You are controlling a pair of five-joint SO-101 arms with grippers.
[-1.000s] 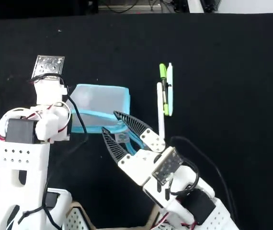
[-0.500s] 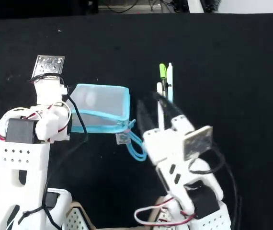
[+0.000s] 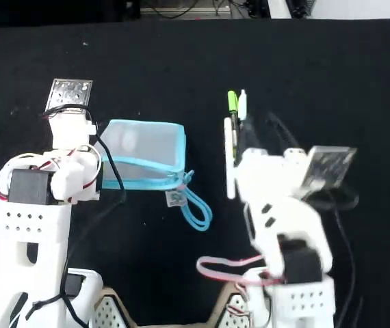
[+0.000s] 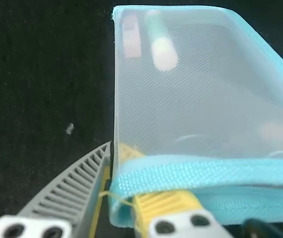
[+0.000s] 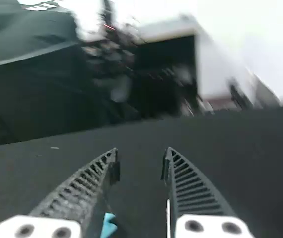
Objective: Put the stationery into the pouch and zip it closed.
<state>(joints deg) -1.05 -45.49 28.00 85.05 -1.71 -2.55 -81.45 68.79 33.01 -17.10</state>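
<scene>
- Covering the desk [image 3: 332,75]: matte black cloth, flat, reaching every edge of the high view but the top.
- Left arm [image 3: 31,225]: boxy white printed plastic with perforated panels and black cabling, standing just beside the pouch's short end.
- Right arm [image 3: 284,212]: same white plastic, with a red wire loop at its base. It stands between the pouch and the desk's right side, overlapping the lower ends of the pens.
- Pouch [image 3: 144,147]: rectangular, translucent fine mesh with cyan woven edging, lying flat left of centre. Through the mesh there are pale blurred shapes; can't tell what they are.
- Left gripper [image 4: 115,146]: one ribbed grey finger and one yellow-padded finger, clamped on the pouch's edging at a corner.
- Right gripper [image 5: 139,158]: two ribbed grey fingers, spread with a clear gap, holding nothing, pitched up off the desk.
- Stationery, outside the pouch, well to its right: white pen [image 3: 229,154], green highlighter [image 3: 232,102], pale mint pen [image 3: 243,104], slim cylinders lying parallel and close together.
- Cyan cord loop [image 3: 198,208]: trailing from the pouch's corner onto the cloth.
- Small tag [image 3: 176,198]: beside that corner, at the cord.
</scene>
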